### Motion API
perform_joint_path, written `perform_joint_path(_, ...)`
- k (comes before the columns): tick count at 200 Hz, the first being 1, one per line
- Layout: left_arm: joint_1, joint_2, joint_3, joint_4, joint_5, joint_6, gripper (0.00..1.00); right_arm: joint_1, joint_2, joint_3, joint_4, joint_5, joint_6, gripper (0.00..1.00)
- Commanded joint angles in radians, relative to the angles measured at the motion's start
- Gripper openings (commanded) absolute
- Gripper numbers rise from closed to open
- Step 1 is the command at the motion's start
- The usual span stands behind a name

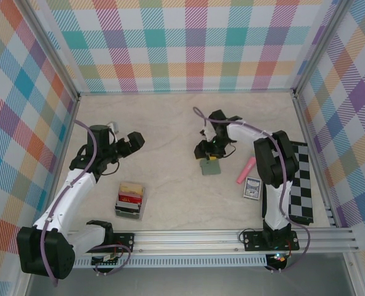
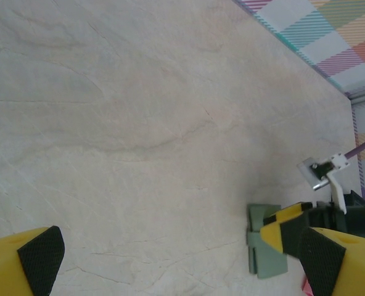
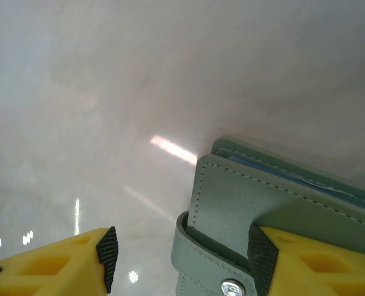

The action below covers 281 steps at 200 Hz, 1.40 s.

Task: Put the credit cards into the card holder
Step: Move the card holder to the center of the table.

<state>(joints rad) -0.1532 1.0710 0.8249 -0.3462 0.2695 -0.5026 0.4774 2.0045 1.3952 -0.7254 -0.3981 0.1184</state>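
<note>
Green holder (image 3: 244,203) on surface (image 3: 108,92), edge btwn R fingers (image 3: 259,256), parted, not yet gripping; L fingers (image 2: 41,253) wide, empty; step looks like grabbing holder, next: pinch & open it for cards (image 1: 131,192).

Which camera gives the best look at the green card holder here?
The right wrist view: the card holder sits close up, its stitching, snap and flap plain. The top external view shows it small at the right pincer; the left wrist view catches it far off and partly covered.
</note>
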Motion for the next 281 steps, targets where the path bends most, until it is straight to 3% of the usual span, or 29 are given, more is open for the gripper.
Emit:
perform_joint_path(1, -0.018, 0.003, 0.008, -0.025, 0.023, 0.022, 1.00, 0.051, -0.080, -0.087, -0.082, -0.075, -0.125, 0.61)
perform_joint_path(32, -0.054, 0.053, 0.036, -0.022, 0.036, 0.028, 1.00, 0.058, -0.223, -0.138, -0.049, -0.021, -0.047, 0.50)
perform_joint_path(47, -0.071, 0.078, 0.051, -0.024, 0.031, 0.030, 1.00, 0.056, -0.243, -0.168, -0.009, 0.046, 0.078, 0.36)
perform_joint_path(66, -0.090, 0.106, 0.069, -0.025, 0.019, 0.027, 1.00, 0.059, -0.216, -0.176, -0.010, 0.142, 0.214, 0.34)
perform_joint_path(104, -0.112, 0.137, 0.091, -0.056, -0.005, 0.025, 1.00, 0.091, -0.201, -0.221, 0.068, 0.146, 0.336, 0.33)
perform_joint_path(141, -0.117, 0.141, 0.097, -0.072, -0.007, 0.030, 1.00, 0.122, -0.087, -0.154, 0.047, 0.174, 0.308, 0.33)
perform_joint_path(183, -0.118, 0.126, 0.101, -0.108, -0.043, 0.040, 1.00, 0.216, 0.012, -0.013, 0.032, 0.047, 0.067, 0.34)
perform_joint_path(202, -0.118, 0.122, 0.101, -0.117, -0.044, 0.042, 1.00, 0.242, 0.015, 0.036, -0.003, 0.060, 0.042, 0.34)
perform_joint_path(218, -0.118, 0.118, 0.096, -0.114, -0.031, 0.040, 1.00, 0.243, -0.044, -0.002, 0.037, 0.055, 0.040, 0.34)
perform_joint_path(243, -0.121, 0.129, 0.091, -0.102, -0.003, 0.040, 0.99, 0.241, -0.177, -0.078, 0.057, 0.155, 0.126, 0.33)
perform_joint_path(281, -0.154, 0.237, 0.154, -0.112, 0.054, 0.069, 0.90, 0.250, -0.357, -0.342, 0.277, 0.067, 0.357, 0.22)
